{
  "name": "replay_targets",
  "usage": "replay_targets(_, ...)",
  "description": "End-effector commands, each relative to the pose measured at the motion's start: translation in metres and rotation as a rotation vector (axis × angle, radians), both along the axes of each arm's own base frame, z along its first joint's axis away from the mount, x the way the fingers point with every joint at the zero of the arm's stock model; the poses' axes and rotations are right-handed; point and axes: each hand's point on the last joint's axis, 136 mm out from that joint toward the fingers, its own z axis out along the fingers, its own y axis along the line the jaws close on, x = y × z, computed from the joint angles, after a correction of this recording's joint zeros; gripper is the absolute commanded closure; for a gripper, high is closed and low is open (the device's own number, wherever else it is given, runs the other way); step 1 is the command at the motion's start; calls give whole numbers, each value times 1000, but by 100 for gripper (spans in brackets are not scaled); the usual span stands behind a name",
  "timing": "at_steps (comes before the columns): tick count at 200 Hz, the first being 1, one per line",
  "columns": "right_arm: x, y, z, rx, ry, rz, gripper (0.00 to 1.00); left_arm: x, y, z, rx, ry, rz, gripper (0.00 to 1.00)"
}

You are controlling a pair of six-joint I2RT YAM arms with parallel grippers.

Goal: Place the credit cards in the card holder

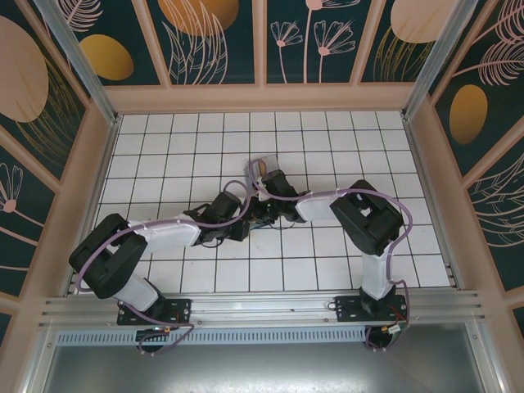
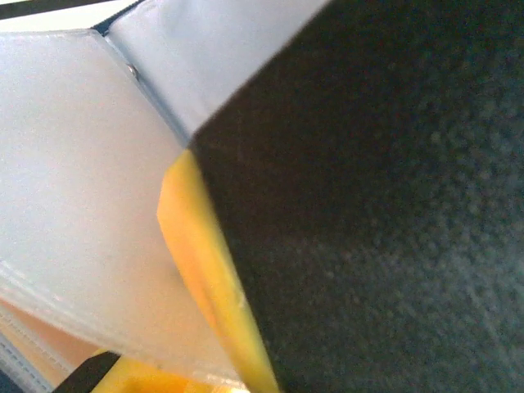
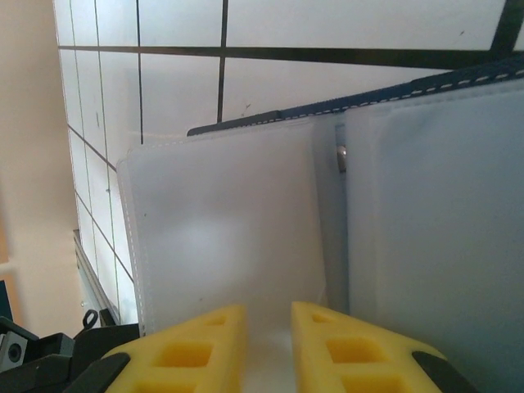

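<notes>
The card holder [image 3: 221,229] shows as frosted clear plastic leaves joined at a small rivet, with a dark blue stitched edge behind them. My right gripper [image 3: 268,309] hovers close over one leaf, its yellow fingers a narrow gap apart with nothing pinched between them. In the left wrist view a yellow finger [image 2: 205,270] lies against a dark, grainy surface [image 2: 377,213] that covers the right side, with a frosted leaf [image 2: 74,180] to its left. Both grippers, left [image 1: 248,219] and right [image 1: 264,207], meet at mid-table. A clear leaf of the card [image 1: 264,167] holder lies just beyond them.
The white tiled floor [image 1: 180,147] is ringed by tan walls [image 1: 98,164] on three sides. The arms' bases and a metal rail [image 1: 262,307] run along the near edge. Purple cables loop along both arms.
</notes>
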Motion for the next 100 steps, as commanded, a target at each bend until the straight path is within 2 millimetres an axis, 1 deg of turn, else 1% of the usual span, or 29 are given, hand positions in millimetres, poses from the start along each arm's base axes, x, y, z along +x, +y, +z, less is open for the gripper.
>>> replay_targets(1,-5,8,4,2,-10,59,78,-3,-11,13,-29,-16,-70,76)
replay_targets(23,-6,12,2,-1,-7,81,78,-10,-22,24,-99,-22,-129,76)
replay_targets(64,-8,16,-3,-38,-13,99,78,-14,-28,62,-200,-97,-166,75)
replay_targets(77,-10,18,-6,-56,-11,107,78,-14,-28,76,-230,-132,-169,66)
replay_targets(90,-10,20,-8,-92,-29,114,78,-11,-26,91,-282,-145,-151,64)
replay_targets(100,-10,21,-8,-126,-49,118,77,-6,-21,104,-334,-153,-113,64)
